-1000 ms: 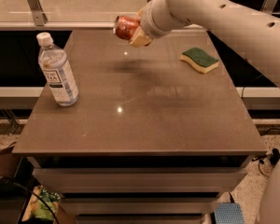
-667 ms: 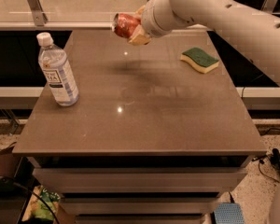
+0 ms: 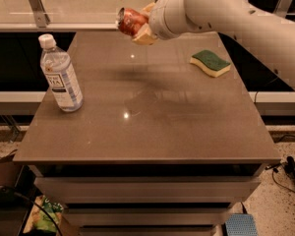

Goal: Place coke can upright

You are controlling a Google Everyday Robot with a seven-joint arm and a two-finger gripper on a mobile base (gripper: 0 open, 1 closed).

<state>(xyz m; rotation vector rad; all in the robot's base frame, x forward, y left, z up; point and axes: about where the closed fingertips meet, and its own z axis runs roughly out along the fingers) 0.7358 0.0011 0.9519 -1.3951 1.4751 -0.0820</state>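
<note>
The coke can [image 3: 130, 20], red with a silver end, is held on its side in the air above the far part of the brown table [image 3: 152, 127]. Its silver end points left. My gripper [image 3: 143, 24] is shut on the coke can, with the cream fingers [image 3: 145, 36] clamped on its right half. The white arm reaches in from the upper right. The can's shadow lies on the table below it.
A clear plastic water bottle [image 3: 60, 75] with a white cap stands upright near the table's left edge. A green and yellow sponge [image 3: 210, 63] lies at the far right. A metal railing runs behind the table. Drawers sit below the tabletop.
The arm with the can has shifted slightly to the left and a little up. The bottle and the sponge have not moved.
</note>
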